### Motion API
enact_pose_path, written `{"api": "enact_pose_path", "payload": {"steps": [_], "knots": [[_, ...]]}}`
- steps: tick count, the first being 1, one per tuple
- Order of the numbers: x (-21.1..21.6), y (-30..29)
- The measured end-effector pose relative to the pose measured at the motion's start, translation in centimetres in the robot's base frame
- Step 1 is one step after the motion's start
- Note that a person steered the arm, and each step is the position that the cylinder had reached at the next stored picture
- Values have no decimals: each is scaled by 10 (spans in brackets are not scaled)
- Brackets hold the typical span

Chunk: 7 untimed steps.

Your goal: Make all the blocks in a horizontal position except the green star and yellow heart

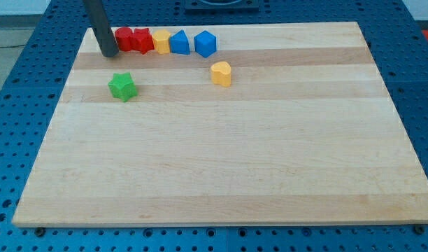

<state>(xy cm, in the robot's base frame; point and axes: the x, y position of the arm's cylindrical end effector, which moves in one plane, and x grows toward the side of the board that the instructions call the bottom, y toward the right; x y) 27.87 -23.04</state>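
Red, red, yellow, blue, blue: the row — red block (123, 38), red star (141, 39), yellow block (161, 41), blue block (179, 43), blue cube (205, 43) — runs along the tabletop's (221, 161) top edge, nearly level. My tip (110, 52) sits just left of the red block; there is no hand to open or close. I judge a shove rightward could bunch or skew the line, while the green star (122, 87) and yellow heart (221, 73) lie safely below.

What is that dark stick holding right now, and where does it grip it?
Nothing is held. My tip has no grip; it only pushes, and stands just at the view's left of the red block that ends the row.
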Motion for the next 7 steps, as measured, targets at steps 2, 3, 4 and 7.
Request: {"api": "enact_pose_path", "payload": {"steps": [2,3,4,7], "knots": [[36,54],[36,90],[36,118],[17,144]]}}
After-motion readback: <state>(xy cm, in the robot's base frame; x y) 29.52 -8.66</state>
